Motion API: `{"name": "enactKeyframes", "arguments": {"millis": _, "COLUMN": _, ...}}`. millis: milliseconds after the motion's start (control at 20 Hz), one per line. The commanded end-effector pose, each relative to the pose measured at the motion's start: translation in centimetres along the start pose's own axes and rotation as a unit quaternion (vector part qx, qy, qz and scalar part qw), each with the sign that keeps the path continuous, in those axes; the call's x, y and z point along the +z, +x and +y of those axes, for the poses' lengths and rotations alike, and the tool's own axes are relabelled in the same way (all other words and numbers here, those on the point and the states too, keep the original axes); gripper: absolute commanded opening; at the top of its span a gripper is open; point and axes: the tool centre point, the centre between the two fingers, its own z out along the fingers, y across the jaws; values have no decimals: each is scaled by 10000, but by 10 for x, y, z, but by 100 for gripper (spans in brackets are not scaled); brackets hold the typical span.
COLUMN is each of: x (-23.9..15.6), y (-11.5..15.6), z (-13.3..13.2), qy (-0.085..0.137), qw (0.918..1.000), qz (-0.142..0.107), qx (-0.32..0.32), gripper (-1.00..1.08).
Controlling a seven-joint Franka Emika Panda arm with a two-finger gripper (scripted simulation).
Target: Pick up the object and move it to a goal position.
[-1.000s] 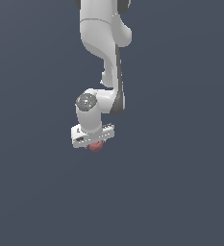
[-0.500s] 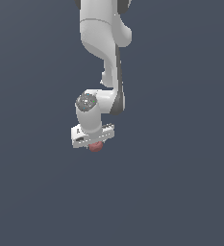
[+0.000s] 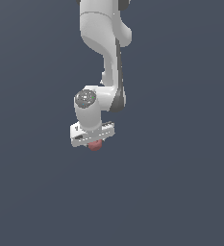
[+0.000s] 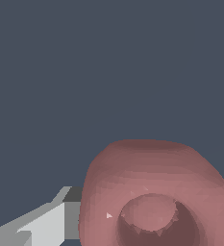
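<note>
The object (image 3: 95, 146) is a small dull-red ring that shows just under my white gripper (image 3: 93, 142) in the exterior view, near the middle of the picture. The gripper hangs from the white arm and points down, shut on the ring, which is narrower than the hand. In the wrist view the ring (image 4: 147, 192) fills the near part of the picture, its shallow central hole facing the camera. One grey-white finger (image 4: 51, 222) lies against its side. The other finger is almost wholly hidden behind the ring.
Only a plain dark blue-grey background shows around the arm (image 3: 101, 43) in both views. No table edge, goal marker or other object shows.
</note>
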Motion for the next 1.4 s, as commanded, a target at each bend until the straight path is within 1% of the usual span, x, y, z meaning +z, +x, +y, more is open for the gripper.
{"name": "enactKeyframes", "arguments": {"millis": 0, "x": -14, "y": 2, "z": 1, "qy": -3, "qw": 10000, "qz": 6, "qx": 0, "gripper": -100}}
{"name": "enactKeyframes", "arguments": {"millis": 350, "x": -72, "y": 10, "z": 4, "qy": -3, "qw": 10000, "qz": 6, "qx": 0, "gripper": -100}}
{"name": "enactKeyframes", "arguments": {"millis": 900, "x": -192, "y": 27, "z": 10, "qy": -3, "qw": 10000, "qz": 6, "qx": 0, "gripper": -100}}
{"name": "enactKeyframes", "arguments": {"millis": 1350, "x": -282, "y": 42, "z": 16, "qy": -3, "qw": 10000, "qz": 4, "qx": 0, "gripper": -100}}
